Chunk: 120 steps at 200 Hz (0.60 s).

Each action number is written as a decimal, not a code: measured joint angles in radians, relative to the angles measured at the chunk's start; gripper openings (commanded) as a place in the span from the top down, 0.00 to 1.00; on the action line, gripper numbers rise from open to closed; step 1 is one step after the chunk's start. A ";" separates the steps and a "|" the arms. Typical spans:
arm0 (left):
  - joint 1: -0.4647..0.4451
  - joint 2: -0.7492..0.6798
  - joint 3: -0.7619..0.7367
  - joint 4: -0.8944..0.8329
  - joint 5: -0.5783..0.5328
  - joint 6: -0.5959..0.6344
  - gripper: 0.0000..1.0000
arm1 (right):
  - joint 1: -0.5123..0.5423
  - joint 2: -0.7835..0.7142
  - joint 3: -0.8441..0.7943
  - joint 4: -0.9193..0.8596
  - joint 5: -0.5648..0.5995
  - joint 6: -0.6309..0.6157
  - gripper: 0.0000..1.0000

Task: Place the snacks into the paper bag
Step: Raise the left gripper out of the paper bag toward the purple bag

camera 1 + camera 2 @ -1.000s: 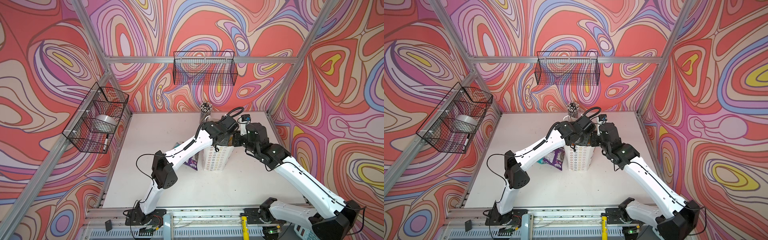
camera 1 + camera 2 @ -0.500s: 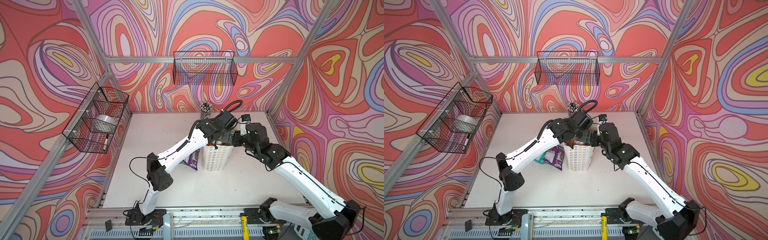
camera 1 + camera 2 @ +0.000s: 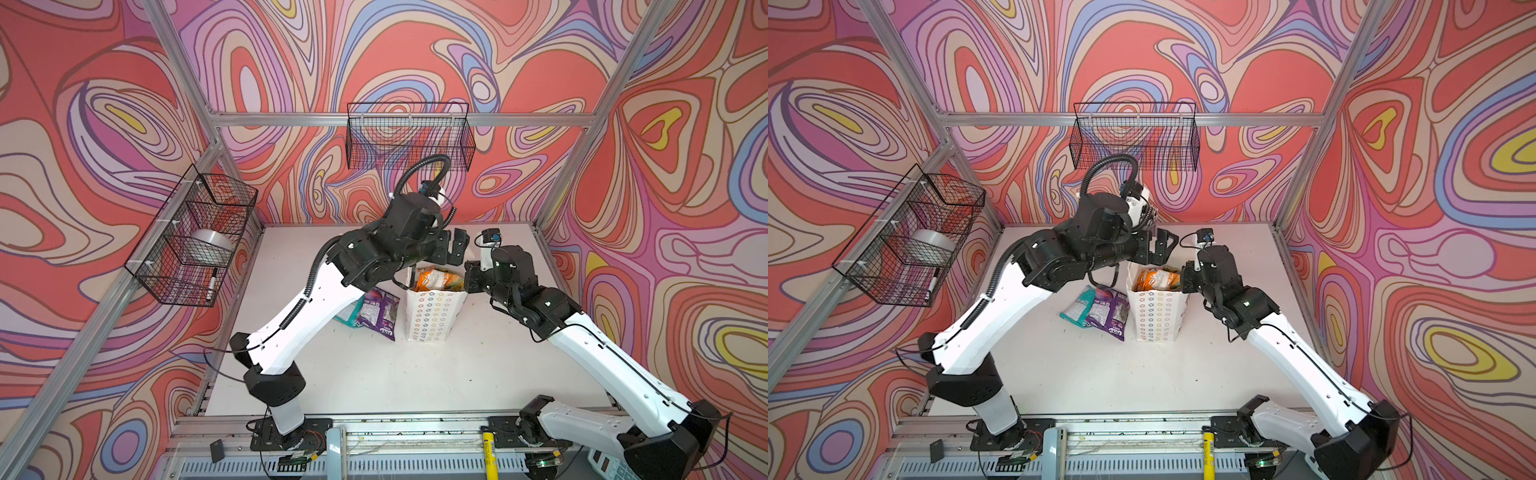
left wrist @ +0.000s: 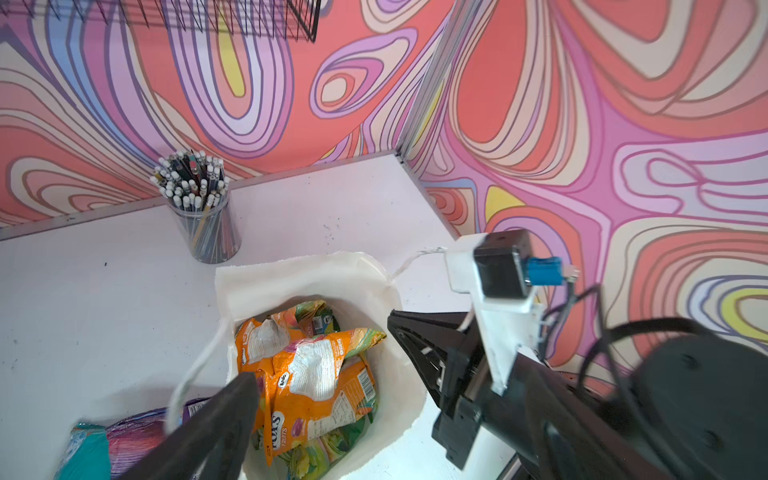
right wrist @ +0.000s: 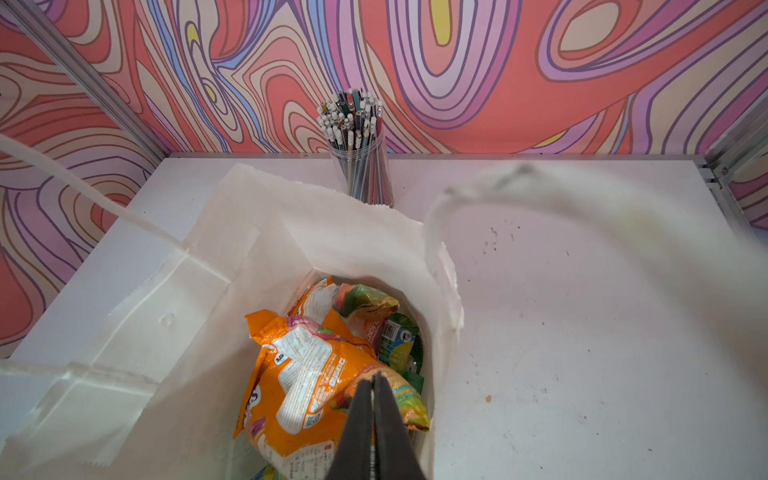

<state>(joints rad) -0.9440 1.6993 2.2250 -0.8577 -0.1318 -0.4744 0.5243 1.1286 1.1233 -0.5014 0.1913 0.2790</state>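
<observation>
Loose: purple pouch (image 3: 378,311), teal pouch (image 3: 346,319) lying left of bag (image 3: 432,318) | left gripper (image 3: 453,250) hanging wide upper-right of them, nearer | right gripper (image 5: 373,381) sitting closed

The orange pouch (image 4: 316,399) reads "FRUITS" beneath what looks like "FOX'S"; its white back panel is too fine to read. White lettering on the purple pouch (image 3: 1111,309) is blurred.
</observation>
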 measured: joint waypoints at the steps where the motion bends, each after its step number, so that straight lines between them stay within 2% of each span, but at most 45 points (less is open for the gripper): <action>1: 0.000 -0.004 -0.003 0.002 0.000 0.000 0.00 | 0.000 0.000 0.000 0.000 0.000 0.000 1.00; 23: 0.000 -0.134 -0.127 0.048 -0.012 0.011 0.00 | 0.000 0.000 0.000 0.000 0.000 0.000 1.00; 77: 0.018 -0.394 -0.432 0.060 -0.147 0.015 0.00 | 0.000 0.012 0.000 0.001 0.000 0.000 1.00; 98: 0.089 -0.483 -0.568 0.048 -0.154 -0.009 0.00 | 0.000 0.021 0.000 0.001 0.001 0.000 1.00; 120: 0.238 -0.557 -0.715 0.039 -0.100 -0.040 0.00 | 0.000 0.023 0.000 0.001 0.002 0.000 1.00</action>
<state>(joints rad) -0.7063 1.1427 1.5097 -0.8188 -0.2321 -0.5140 0.5243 1.1511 1.1233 -0.5003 0.1928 0.2787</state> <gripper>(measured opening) 0.998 0.047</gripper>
